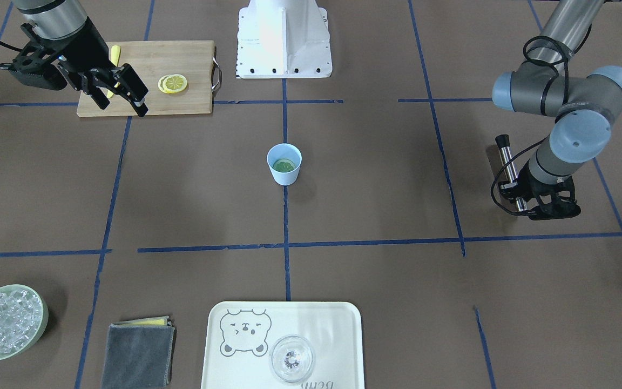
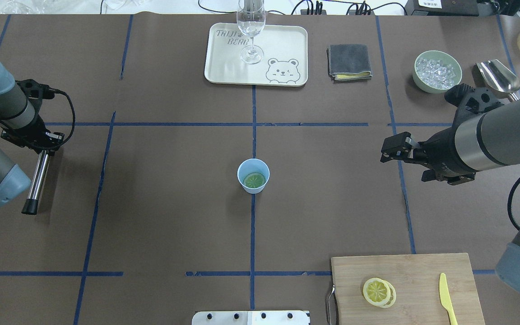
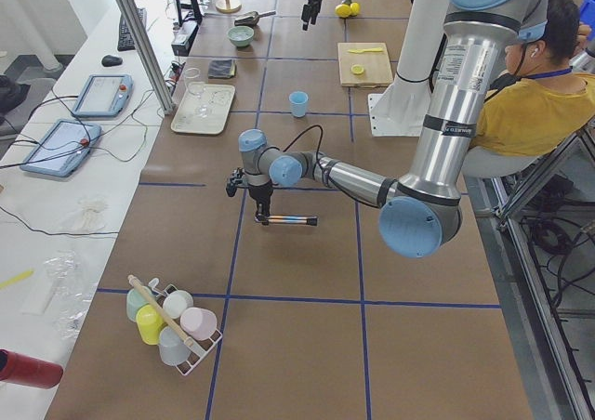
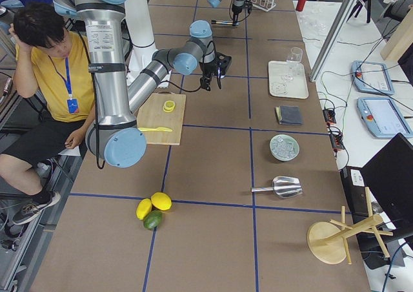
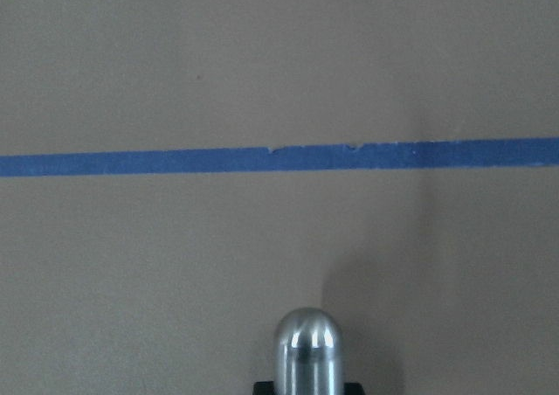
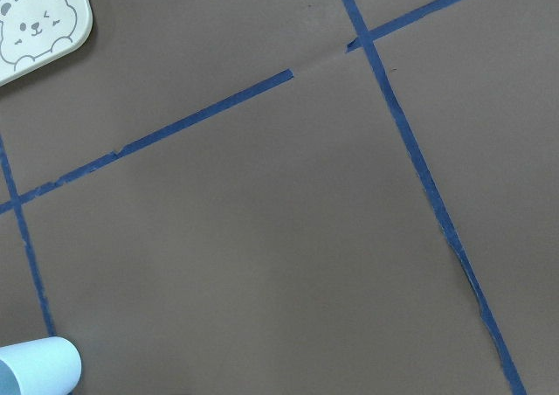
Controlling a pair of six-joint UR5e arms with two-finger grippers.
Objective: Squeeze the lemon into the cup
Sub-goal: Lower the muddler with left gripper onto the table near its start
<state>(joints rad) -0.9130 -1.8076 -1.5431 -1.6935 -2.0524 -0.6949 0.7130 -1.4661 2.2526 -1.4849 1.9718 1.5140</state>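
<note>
The light-blue cup (image 1: pixel 284 174) (image 2: pixel 260 169) stands upright at the table's middle, with a lemon slice (image 1: pixel 284 165) (image 2: pixel 254 180) lying inside it. Two more lemon slices (image 1: pixel 173 83) (image 2: pixel 378 292) lie overlapped on the wooden cutting board (image 1: pixel 192 59). My right gripper (image 1: pixel 123 108) (image 2: pixel 390 151) is open and empty, in the air between the board and the cup, well to the cup's side. My left gripper (image 1: pixel 512 190) (image 2: pixel 45 143) is shut on a steel rod with a black end (image 2: pixel 36 183), far from the cup. The rod's rounded tip (image 5: pixel 306 351) shows in the left wrist view.
A cream bear tray (image 2: pixel 224 67) holds a clear stemmed glass (image 2: pixel 251 22). A grey cloth (image 2: pixel 349 61), a green bowl of ice (image 2: pixel 424 85) and a metal scoop (image 2: pixel 499 76) lie at the far side. A yellow knife (image 2: pixel 445 293) lies on the board. The cup's edge (image 6: pixel 39 364) shows in the right wrist view.
</note>
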